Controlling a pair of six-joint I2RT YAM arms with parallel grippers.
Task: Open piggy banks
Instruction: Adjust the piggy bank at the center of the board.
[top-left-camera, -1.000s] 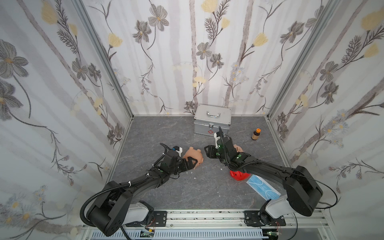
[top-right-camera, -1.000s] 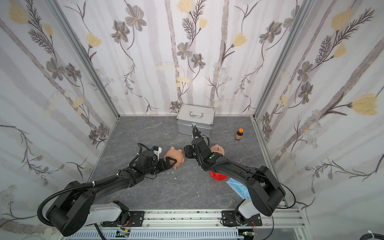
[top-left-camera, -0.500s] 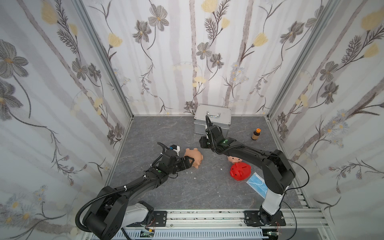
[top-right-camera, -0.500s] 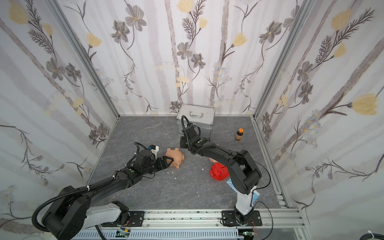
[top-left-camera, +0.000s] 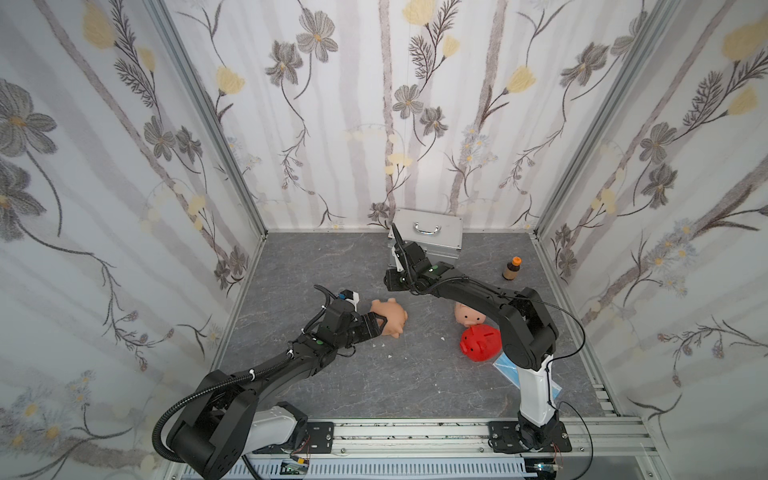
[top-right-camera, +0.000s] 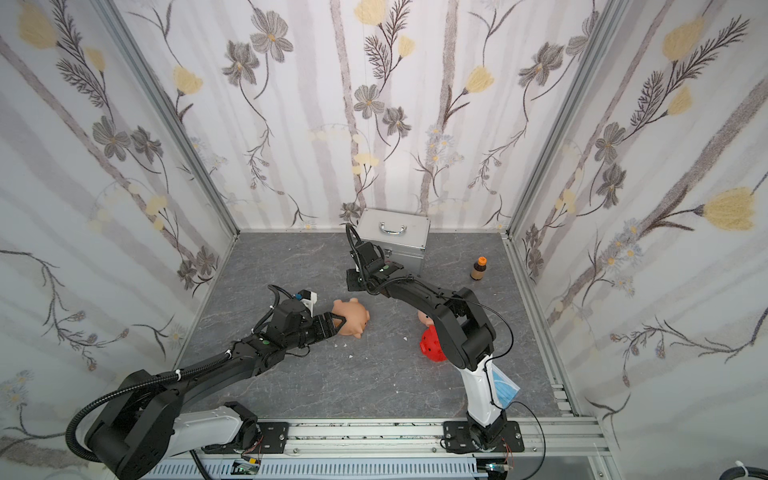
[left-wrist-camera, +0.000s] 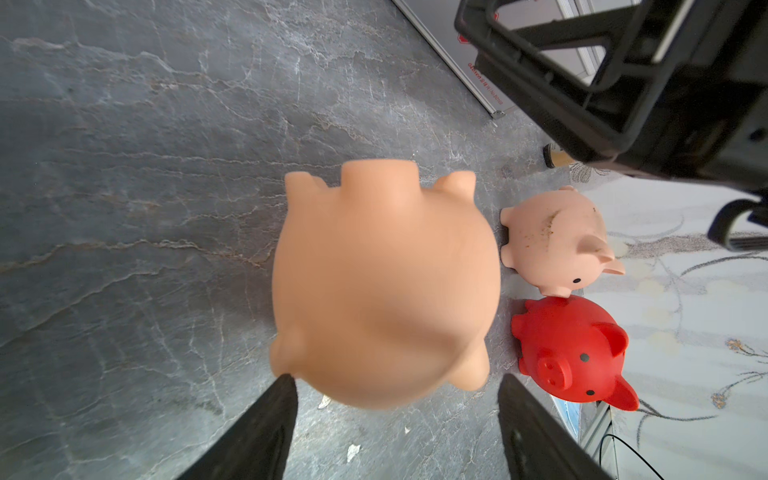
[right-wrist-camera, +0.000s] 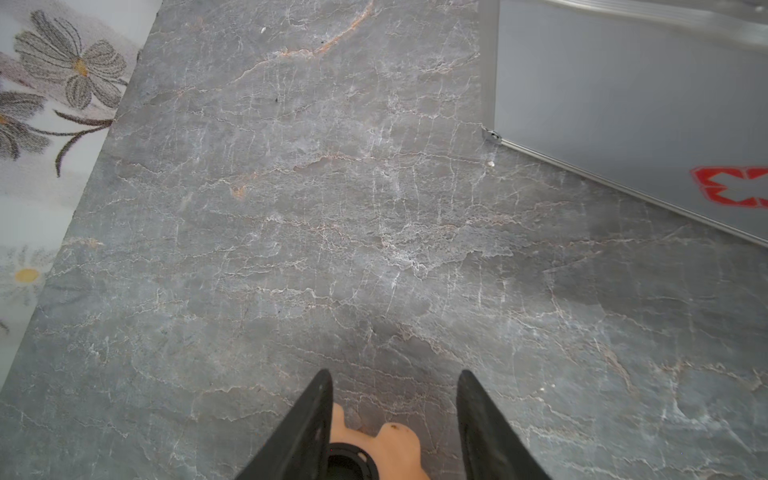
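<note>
A grey, stone-veined bench (top-left-camera: 332, 266) is seen, flat and matt. Near its middle a peach-pink piggy bank (top-left-camera: 392, 318) of smooth plastic is laid on its side, with stubby legs and a blunt snout standing out from a bulbous body. Toward the right edge a paler pink piggy bank (top-left-camera: 465, 313) is set, its rounded back flecked with brown specks. Its snout is pressed against a bright red piggy bank (top-left-camera: 478, 343) with pointed ears and black dot eyes, placed nearer the front edge. The left gripper (left-wrist-camera: 397, 378) is held partly open about the rear of the middle pig. One black finger of its fingers (left-wrist-camera: 270, 415) is met by a leg and the other lies just beside the body, so a firm clamp cannot be told. The right gripper (right-wrist-camera: 395, 372) is held near that pig on its back-edge side, its fingers (right-wrist-camera: 307, 424) parted with bare bench between the tips. Low between them a peach shape bearing a black round plug (right-wrist-camera: 347, 461) is shown against one finger only. A silver metal case (top-left-camera: 428, 230) with a handle is stood at the back edge, and a small brown bottle (top-left-camera: 511, 269) near the back right corner.
</note>
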